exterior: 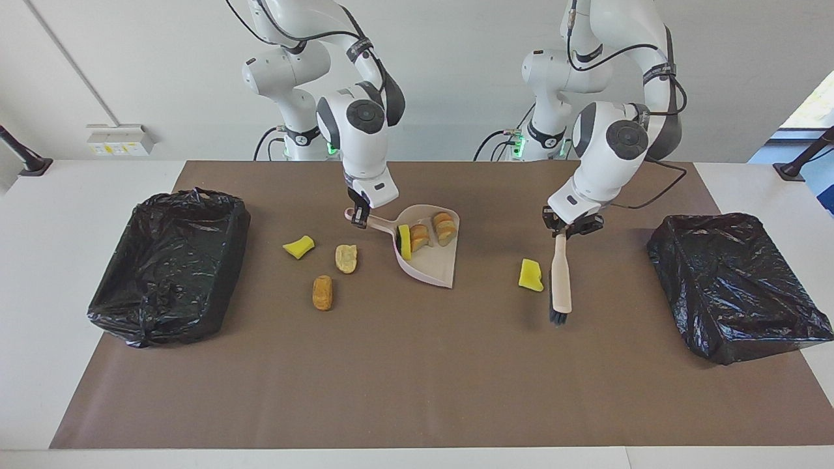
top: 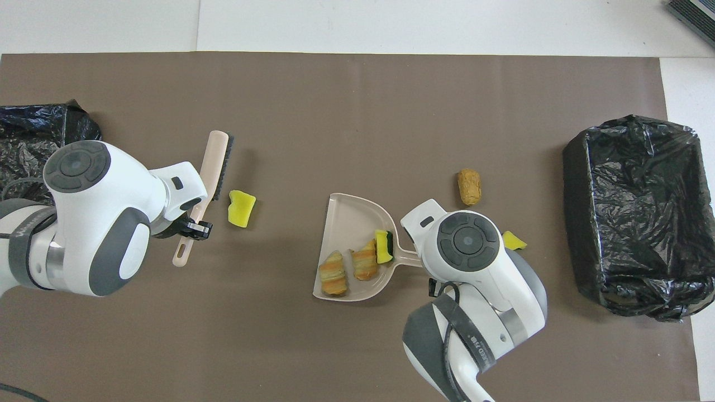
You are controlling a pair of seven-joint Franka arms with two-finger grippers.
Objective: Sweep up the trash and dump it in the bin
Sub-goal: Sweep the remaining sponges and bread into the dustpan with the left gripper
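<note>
My right gripper (exterior: 358,220) is shut on the handle of the beige dustpan (exterior: 431,260), whose mouth faces the left arm's end. In the pan (top: 349,215) lie a yellow-green sponge (exterior: 404,242) and two bread-like pieces (exterior: 445,228). My left gripper (exterior: 565,229) is shut on the handle of the beige brush (exterior: 561,277), bristles pointing away from the robots. One yellow sponge scrap (exterior: 531,275) lies on the mat between brush (top: 215,159) and pan. Three more trash pieces lie toward the right arm's end: a yellow one (exterior: 299,247), a tan one (exterior: 346,258), an orange-brown one (exterior: 322,292).
A bin lined with a black bag (exterior: 171,264) stands at the right arm's end of the brown mat (exterior: 417,378), and a second bin (exterior: 736,283) at the left arm's end. White table surrounds the mat.
</note>
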